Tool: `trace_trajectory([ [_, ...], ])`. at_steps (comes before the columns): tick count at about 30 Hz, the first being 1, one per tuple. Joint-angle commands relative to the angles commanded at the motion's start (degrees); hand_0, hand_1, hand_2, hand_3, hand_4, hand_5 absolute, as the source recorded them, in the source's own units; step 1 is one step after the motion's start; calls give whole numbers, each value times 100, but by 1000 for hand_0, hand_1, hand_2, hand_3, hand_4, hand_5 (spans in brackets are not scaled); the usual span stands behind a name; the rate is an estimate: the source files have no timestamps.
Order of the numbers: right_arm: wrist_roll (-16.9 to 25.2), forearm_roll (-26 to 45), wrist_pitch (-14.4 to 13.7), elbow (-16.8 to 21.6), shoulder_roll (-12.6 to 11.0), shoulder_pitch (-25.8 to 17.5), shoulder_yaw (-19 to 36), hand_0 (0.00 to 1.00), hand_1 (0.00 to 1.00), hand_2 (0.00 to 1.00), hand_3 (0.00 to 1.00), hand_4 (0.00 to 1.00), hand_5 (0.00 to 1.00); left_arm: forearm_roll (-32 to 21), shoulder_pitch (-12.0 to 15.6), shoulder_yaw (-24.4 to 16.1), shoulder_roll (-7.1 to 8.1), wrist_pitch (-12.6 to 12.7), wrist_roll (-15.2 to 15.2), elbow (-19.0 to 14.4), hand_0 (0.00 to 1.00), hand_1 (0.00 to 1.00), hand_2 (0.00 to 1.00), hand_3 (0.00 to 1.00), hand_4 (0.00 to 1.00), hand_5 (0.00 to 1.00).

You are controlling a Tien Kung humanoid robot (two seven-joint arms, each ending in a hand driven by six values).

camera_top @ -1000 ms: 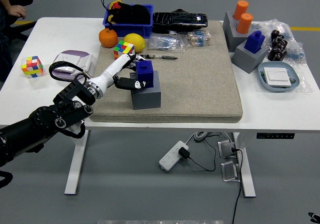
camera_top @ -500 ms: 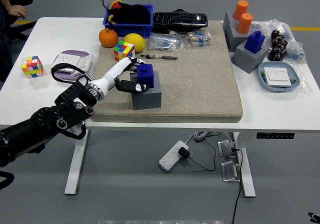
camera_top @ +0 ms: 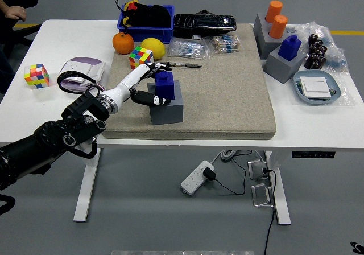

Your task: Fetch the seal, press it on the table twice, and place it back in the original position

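Left of centre in the frame, the blue seal (camera_top: pixel 164 82) stands on its grey base with the left hand's fingers opening around it, so the release is judged under way; whether both presses are done cannot be told. Two blue seals, three grey bases and two orange cylinders (camera_top: pixel 276 17) are counted on the tabletop (camera_top: pixel 62 44).

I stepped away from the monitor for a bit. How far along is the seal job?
Nothing shows either press as done; no stamp marks can be made out on the mat. In hand: the left hand has its fingers around the blue seal, which stands upright, seated on its grey holder. What is left cannot be told: either both presses and the return, or only letting go of it.
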Motion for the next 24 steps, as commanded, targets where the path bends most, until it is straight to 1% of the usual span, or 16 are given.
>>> trace_trajectory([
  [4,-1,-5,4,-4,11,-16,15,807,707,676,684,719,498,70,-2,-15,1,-247,145,22,840,852,812,804,998,138],
  [5,-1,-6,5,-5,12,-19,18,807,706,676,684,719,498,72,-3,-21,0,-301,164,26,979,998,998,998,998,401],
  [7,-2,-8,6,-7,13,-24,23,807,706,676,684,719,498,93,-2,-51,-2,-407,185,37,979,998,998,998,998,401],
  [10,-1,-7,3,-6,14,-30,31,807,706,676,684,719,498,109,-2,-82,-3,-421,143,40,979,998,998,998,998,401],
  [11,0,-9,3,-6,15,-27,33,806,706,675,683,719,498,101,-4,-103,-1,-403,119,37,998,998,998,998,998,501],
  [18,0,-5,4,-5,29,-26,65,806,706,675,683,719,498,65,-14,-150,-4,-249,-56,51,998,998,998,998,998,510],
  [20,0,-9,2,-3,29,-26,82,806,706,675,683,719,498,92,-20,-162,4,-244,-65,61,998,998,998,998,998,510],
  [22,-1,-12,1,-3,28,-26,97,806,706,675,683,719,498,149,-25,-191,31,-247,-47,70,998,998,998,998,998,510],
  [24,-1,-17,0,0,25,-30,118,806,706,675,683,719,498,121,-34,-234,108,-293,26,79,998,998,998,998,998,519],
])
